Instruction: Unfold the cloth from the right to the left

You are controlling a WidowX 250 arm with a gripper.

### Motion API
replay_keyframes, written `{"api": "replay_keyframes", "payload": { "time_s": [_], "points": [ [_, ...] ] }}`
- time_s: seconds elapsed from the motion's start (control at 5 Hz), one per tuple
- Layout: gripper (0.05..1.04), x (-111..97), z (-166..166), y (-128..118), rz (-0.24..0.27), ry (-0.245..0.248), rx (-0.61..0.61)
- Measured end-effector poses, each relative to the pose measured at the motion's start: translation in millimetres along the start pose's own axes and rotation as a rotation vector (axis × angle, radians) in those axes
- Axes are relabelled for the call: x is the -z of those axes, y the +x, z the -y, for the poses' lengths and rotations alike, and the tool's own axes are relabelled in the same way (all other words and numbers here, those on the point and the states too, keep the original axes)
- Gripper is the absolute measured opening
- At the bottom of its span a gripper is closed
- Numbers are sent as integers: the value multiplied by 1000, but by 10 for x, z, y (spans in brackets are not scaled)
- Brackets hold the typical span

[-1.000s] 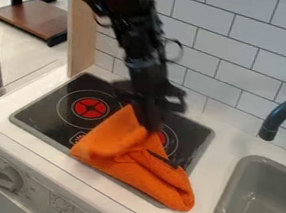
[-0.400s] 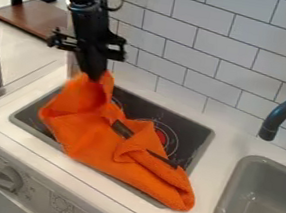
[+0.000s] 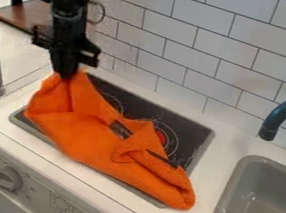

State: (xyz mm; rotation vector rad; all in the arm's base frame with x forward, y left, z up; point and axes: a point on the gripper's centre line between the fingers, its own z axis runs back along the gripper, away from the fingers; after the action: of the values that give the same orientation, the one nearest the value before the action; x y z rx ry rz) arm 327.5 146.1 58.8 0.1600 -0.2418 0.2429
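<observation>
The black gripper (image 3: pixel 65 72) hangs over the back left corner of the stove, shut on the upper left end of the orange cloth (image 3: pixel 90 136). From there the cloth slopes down and stretches diagonally across the stove top (image 3: pixel 193 131). Its lower right end lies bunched and folded near the stove's front right corner. Dark strips show on the cloth near its middle and right part. The cloth covers much of the left and front of the stove.
To the right is a grey sink (image 3: pixel 262 207) with a dark curved faucet (image 3: pixel 280 116) above it. A white tiled wall (image 3: pixel 201 51) runs behind the counter. Control knobs (image 3: pixel 7 179) sit on the front panel below the counter's edge.
The gripper has moved left across the stove, carrying the held end of the cloth with it. The cloth's left part has spread out leftward, while its right end has stayed in place.
</observation>
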Motion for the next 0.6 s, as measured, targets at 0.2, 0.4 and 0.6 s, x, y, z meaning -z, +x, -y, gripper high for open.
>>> {"api": "replay_keyframes", "payload": {
  "time_s": [0.2, 0.4, 0.6],
  "points": [
    [69, 220, -54, -38, -22, 35, 3],
    [69, 459, -167, -65, -55, 82, -15],
    [69, 637, -224, -41, -81, 119, -19]
  ]
}}
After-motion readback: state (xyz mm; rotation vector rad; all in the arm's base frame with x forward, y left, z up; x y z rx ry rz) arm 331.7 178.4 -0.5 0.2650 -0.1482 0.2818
